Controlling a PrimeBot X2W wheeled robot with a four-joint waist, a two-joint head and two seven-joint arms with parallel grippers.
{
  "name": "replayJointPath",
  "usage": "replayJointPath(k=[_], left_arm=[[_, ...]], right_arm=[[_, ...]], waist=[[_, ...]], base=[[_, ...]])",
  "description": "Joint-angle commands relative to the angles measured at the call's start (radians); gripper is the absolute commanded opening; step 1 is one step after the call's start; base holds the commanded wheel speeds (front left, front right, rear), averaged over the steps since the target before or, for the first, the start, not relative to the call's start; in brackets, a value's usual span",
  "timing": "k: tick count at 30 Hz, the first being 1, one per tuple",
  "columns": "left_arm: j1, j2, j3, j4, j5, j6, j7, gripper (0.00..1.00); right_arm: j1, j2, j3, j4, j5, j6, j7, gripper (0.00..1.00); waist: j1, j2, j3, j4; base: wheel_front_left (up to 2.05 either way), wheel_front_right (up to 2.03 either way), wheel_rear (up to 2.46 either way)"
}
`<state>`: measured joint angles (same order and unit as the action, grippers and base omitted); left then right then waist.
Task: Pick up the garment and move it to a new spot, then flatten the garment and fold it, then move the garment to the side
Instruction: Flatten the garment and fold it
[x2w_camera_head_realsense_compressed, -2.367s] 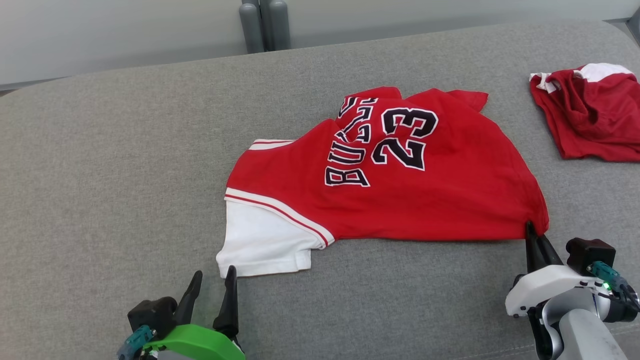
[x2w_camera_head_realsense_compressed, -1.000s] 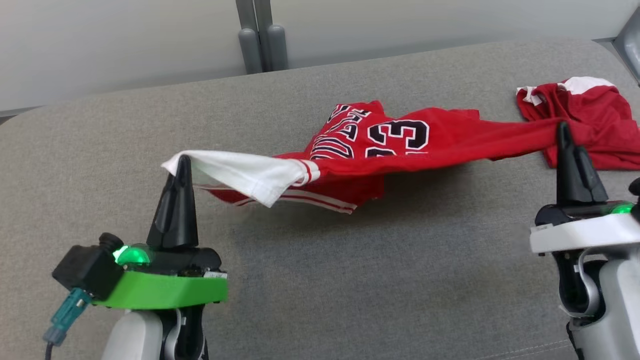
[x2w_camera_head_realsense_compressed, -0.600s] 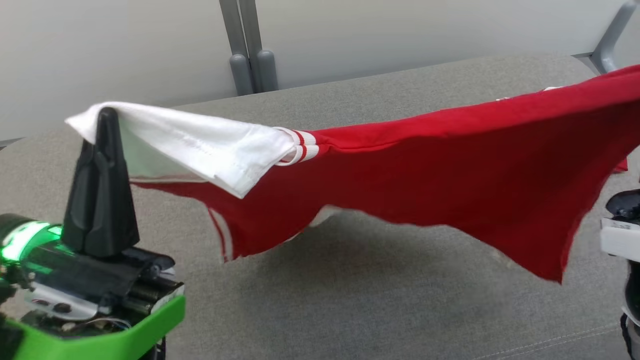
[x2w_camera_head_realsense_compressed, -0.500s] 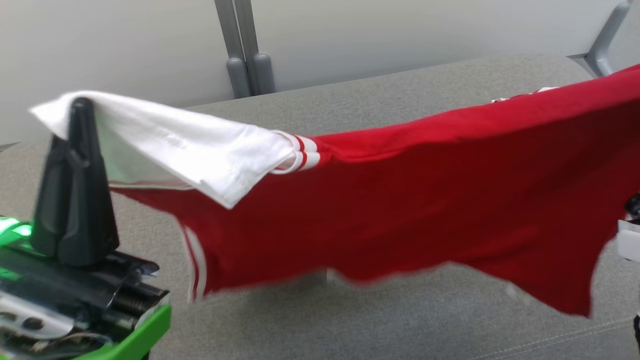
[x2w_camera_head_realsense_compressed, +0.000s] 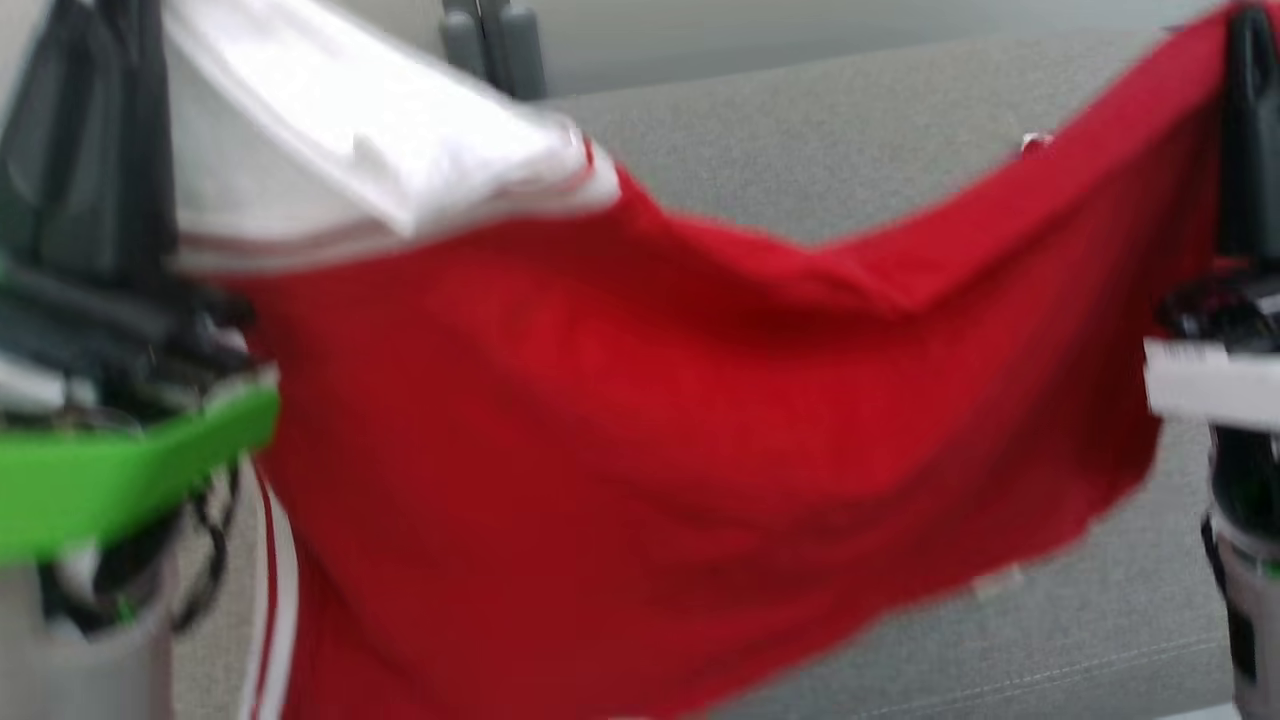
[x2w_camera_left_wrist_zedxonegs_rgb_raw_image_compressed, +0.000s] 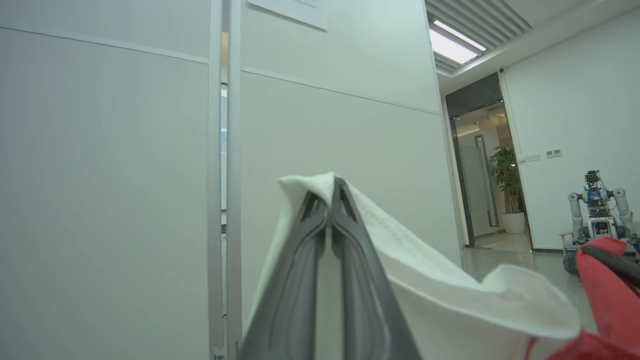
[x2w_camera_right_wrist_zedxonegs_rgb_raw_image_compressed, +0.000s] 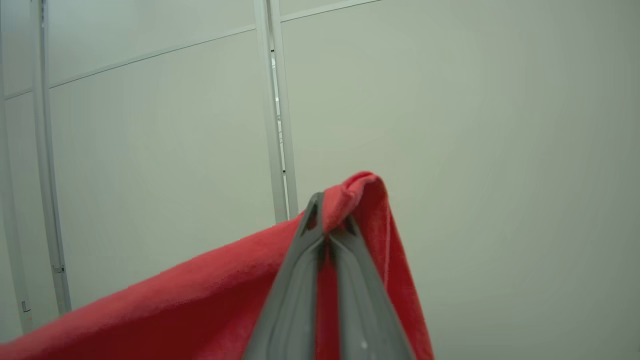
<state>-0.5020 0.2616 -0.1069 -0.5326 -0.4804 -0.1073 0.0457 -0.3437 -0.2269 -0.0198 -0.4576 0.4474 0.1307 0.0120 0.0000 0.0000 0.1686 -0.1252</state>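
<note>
The garment (x2w_camera_head_realsense_compressed: 640, 450) hangs in the air across the middle of the head view, above the grey surface (x2w_camera_head_realsense_compressed: 800, 120), sagging between the two grippers. The left gripper (x2w_camera_left_wrist_zedxonegs_rgb_raw_image_compressed: 331, 197), at the upper left there, is clenched on its white sleeve (x2w_camera_left_wrist_zedxonegs_rgb_raw_image_compressed: 425, 270), and the right gripper (x2w_camera_right_wrist_zedxonegs_rgb_raw_image_compressed: 327, 222), at the upper right, is clenched on a red corner (x2w_camera_right_wrist_zedxonegs_rgb_raw_image_compressed: 367, 195). So I judge the picking up as done and the carrying to a new spot as in hand; laying down, flattening, folding and moving aside are all left.
</note>
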Motion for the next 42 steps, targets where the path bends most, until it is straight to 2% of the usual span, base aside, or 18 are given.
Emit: replayJointPath(k=[1,6,10,13,15,20,22,27,33,37,42], left_arm=[[-0.092,0.021,-0.001,0.055,0.004,-0.007,0.007,0.00],[-0.487,0.097,-0.044,0.366,0.064,-0.019,0.010,0.00],[-0.760,0.109,-0.064,0.646,0.133,-0.021,-0.068,0.00],[-0.906,0.089,-0.077,0.813,0.176,-0.007,-0.143,0.00],[-0.981,0.054,-0.081,0.905,0.186,0.006,-0.195,0.00],[-0.996,-0.011,-0.095,1.096,0.166,0.002,-0.276,0.00],[-0.965,-0.028,-0.098,1.146,0.152,-0.003,-0.294,0.00],[-0.870,-0.043,-0.102,1.200,0.124,-0.016,-0.312,0.00],[-0.741,-0.043,-0.079,1.124,0.068,-0.023,-0.311,0.00],[-0.653,-0.010,-0.130,1.032,0.015,-0.023,-0.312,0.00],[-0.528,0.042,-0.120,0.914,-0.052,-0.023,-0.311,0.00]], right_arm=[[-0.090,-0.012,0.018,0.050,0.005,0.000,-0.003,0.00],[-0.487,-0.031,0.093,0.339,-0.043,0.000,-0.041,0.00],[-0.787,0.000,0.136,0.639,-0.123,0.000,-0.126,0.00],[-0.959,0.027,0.128,0.856,-0.193,0.000,-0.193,0.00],[-1.056,0.042,0.100,0.979,-0.239,0.000,-0.227,0.00],[-1.122,0.094,0.068,1.189,-0.327,0.000,-0.273,0.00],[-1.100,0.102,0.064,1.240,-0.339,0.000,-0.278,0.00],[-1.009,0.117,0.066,1.276,-0.337,0.000,-0.278,0.00],[-0.910,0.122,0.114,1.266,-0.255,0.000,-0.278,0.00],[-0.853,0.104,0.172,1.223,-0.157,0.000,-0.278,0.00],[-0.782,0.086,0.210,1.170,-0.073,0.000,-0.277,0.00]], waist=[[0.0000,0.0000,0.114,0.025],[0.0000,0.0000,0.233,0.040],[0.0000,0.0000,0.275,0.037],[0.0000,0.0000,0.288,0.045],[0.0000,0.0000,0.315,0.063],[0.0000,0.0000,0.392,0.099],[0.0000,0.0000,0.417,0.107],[0.0000,0.0000,0.465,0.115],[0.0000,0.0000,0.483,0.102],[0.0000,0.0000,0.478,0.089],[0.0000,0.0000,0.452,0.074]], base=[[0.00,0.00,0.00],[0.00,0.00,0.00],[0.00,0.00,0.00],[0.00,0.00,0.00],[0.00,0.00,0.00],[0.00,0.00,0.00],[0.00,0.00,0.00],[0.00,0.00,0.00],[0.00,0.00,0.00],[0.00,0.00,0.00],[0.00,0.00,0.00]])
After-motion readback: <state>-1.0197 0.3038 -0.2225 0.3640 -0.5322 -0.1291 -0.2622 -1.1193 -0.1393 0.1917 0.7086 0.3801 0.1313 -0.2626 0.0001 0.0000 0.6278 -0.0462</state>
